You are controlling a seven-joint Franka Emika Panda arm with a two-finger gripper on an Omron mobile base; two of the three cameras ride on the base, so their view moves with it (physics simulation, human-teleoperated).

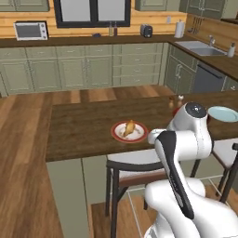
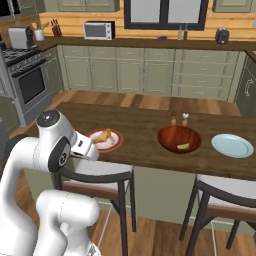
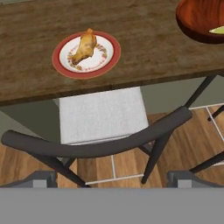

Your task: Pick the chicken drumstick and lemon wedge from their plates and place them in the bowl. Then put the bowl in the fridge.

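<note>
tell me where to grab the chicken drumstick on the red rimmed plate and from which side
Take the chicken drumstick across its thick, lumpy middle, coming straight down from above. It lies flat on the red-rimmed plate, with its narrow end toward the far rim, so a side approach would likely hit the rim. The open tool should probably straddle its short width.

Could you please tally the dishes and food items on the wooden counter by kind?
Plates: 2, red-rimmed plate, blue plate
Bowls: 1, bowl
Food pieces: 2, chicken drumstick, lemon wedge
Shakers: 2, shakers
Total: 7
</note>
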